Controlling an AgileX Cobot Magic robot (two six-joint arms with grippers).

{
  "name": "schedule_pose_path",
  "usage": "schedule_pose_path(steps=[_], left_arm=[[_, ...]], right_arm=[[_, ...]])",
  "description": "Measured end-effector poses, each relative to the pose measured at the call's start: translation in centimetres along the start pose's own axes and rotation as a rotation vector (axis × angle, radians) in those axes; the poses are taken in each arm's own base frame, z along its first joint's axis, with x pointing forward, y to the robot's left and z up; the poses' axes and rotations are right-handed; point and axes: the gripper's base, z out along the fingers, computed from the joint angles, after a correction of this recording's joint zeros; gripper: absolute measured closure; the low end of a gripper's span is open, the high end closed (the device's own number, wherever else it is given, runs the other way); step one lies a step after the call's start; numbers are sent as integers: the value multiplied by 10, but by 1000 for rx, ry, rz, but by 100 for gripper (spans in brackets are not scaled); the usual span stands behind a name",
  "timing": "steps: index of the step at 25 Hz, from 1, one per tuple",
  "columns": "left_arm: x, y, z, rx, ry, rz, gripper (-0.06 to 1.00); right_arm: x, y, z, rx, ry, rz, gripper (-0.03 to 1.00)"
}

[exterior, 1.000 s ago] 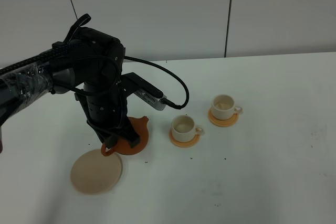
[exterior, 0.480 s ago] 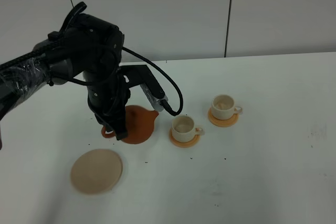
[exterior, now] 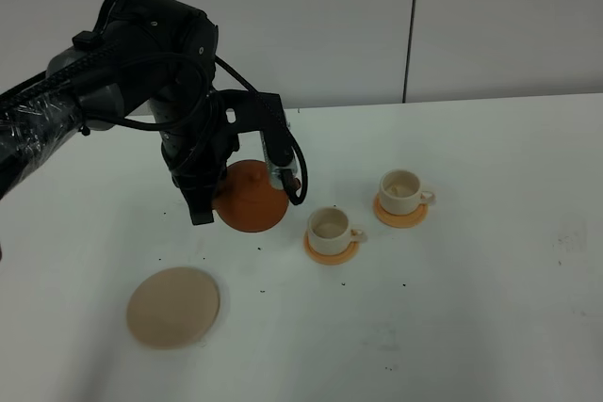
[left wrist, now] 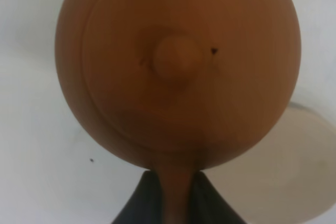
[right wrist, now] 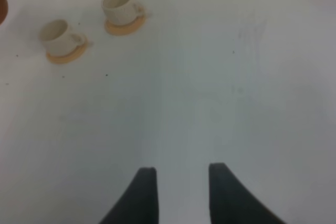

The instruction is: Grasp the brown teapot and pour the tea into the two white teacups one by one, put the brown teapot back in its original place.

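The left claw (left wrist: 176, 203), clamped on the handle (left wrist: 176, 182) of the brown teapot (exterior: 250, 197), holds it above the tabletop (exterior: 490, 308), pot body at the claw's 3 o'clock, nearer white teacup (exterior: 330, 226) at the pot's 4 o'clock, beige coaster (exterior: 173, 306) at 7 o'clock; right claw (right wrist: 178, 179) spread, holding nothing.

My left fingers (left wrist: 137, 205) sit on either side of the loop handle of the squat reddish-brown clay teapot (exterior: 250, 197), which is held above the white counter (exterior: 471, 317), left of the middle in the high view. The round flat beige disc coaster (exterior: 173, 306) lies on the counter in front of the teapot and a little to its left, apart from it. Just right of the teapot, the nearer small cream-white cylindrical teacup (exterior: 329, 225) stands on its round orange coaster (exterior: 332, 253). The second cream-white teacup (exterior: 401, 189) stands on another orange coaster (exterior: 400, 219), further right and further back, near the first. My right fingers (right wrist: 144, 198) are over the counter, well apart from both cups.
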Motion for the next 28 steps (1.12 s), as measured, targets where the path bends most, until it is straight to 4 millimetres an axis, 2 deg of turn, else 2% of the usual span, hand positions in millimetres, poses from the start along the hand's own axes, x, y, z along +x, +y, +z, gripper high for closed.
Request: schedule_pose_path(steps=[9,18,28], left_arm=[[-2,4,2,-12,-69,46,77],[-4,11,30,64,-130,28,77],[-18,43,16,-29,-170,50,77]], right_arm=[[0,0,0,0,0,0,73],[0,0,0,-1,0,1,73],[0,1,0,-7,0,4,73]])
